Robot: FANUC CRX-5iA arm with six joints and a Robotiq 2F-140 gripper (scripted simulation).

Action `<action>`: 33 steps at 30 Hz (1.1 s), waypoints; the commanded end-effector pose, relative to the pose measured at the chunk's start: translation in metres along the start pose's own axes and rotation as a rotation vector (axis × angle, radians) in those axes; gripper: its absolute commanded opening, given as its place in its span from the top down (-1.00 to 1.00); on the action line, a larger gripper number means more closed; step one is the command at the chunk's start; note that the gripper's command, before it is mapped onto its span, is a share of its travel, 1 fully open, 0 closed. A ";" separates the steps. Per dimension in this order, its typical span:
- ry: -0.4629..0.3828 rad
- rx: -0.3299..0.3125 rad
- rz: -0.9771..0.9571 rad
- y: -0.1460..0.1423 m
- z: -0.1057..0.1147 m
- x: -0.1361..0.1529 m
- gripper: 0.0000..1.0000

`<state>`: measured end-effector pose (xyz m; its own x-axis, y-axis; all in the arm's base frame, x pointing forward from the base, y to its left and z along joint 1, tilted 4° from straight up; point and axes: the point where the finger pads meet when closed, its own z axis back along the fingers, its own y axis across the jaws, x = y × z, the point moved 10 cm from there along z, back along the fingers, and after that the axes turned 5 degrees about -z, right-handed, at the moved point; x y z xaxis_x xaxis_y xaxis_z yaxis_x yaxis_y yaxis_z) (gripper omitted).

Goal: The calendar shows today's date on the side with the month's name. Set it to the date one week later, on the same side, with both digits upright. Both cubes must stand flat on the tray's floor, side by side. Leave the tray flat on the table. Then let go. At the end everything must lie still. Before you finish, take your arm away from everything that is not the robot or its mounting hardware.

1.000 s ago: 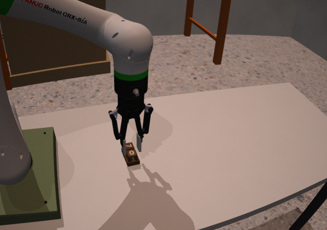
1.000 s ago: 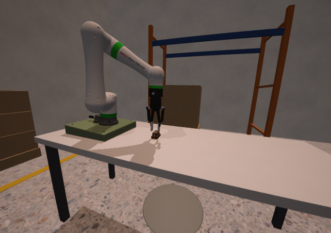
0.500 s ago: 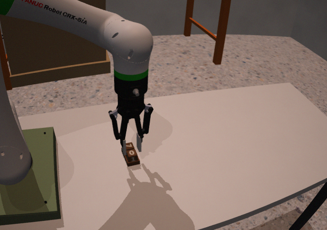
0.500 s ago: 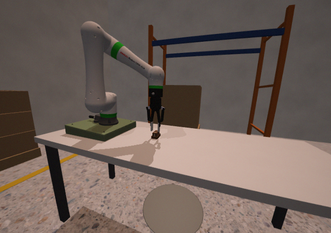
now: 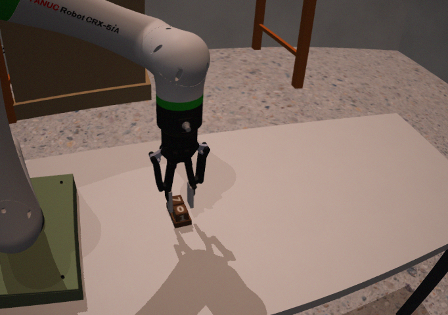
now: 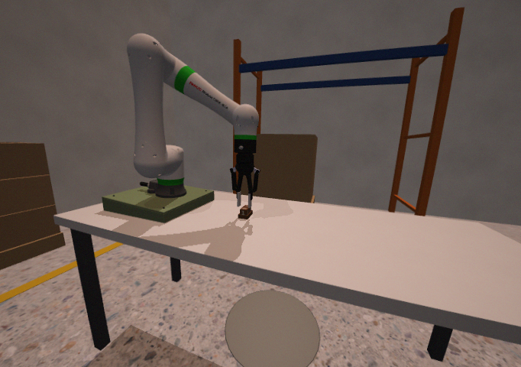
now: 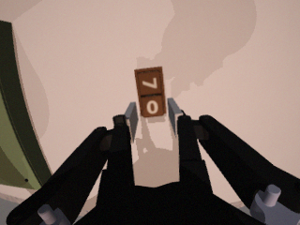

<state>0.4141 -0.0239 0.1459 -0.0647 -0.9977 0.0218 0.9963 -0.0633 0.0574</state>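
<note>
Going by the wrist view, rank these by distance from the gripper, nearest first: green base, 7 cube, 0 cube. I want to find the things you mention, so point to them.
1. 0 cube (image 5: pixel 180 209) (image 7: pixel 152 107): just beyond the fingertips, centred.
2. 7 cube (image 5: pixel 177 199) (image 7: pixel 149 83): right behind the 0 cube.
3. Green base (image 5: pixel 77 237) (image 6: pixel 163 215) (image 7: pixel 19 103): off at the left edge.

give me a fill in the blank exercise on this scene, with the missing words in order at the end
The cube farther from the arm's wrist camera shows the digit ____ on top.
The cube beside it shows the digit ____ on top.
The gripper holds ____ between its fingers.
The base plate under the arm is coloured ____.

7; 0; nothing; green
</note>
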 end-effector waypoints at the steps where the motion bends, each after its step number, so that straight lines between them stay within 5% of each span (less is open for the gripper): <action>1: 0.000 0.000 0.000 0.000 -0.001 0.000 0.42; 33: 0.000 0.000 0.000 0.000 -0.030 0.000 0.42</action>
<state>0.4157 -0.0246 0.1162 -0.0647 -0.9977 0.0218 0.9963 -0.0633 0.0574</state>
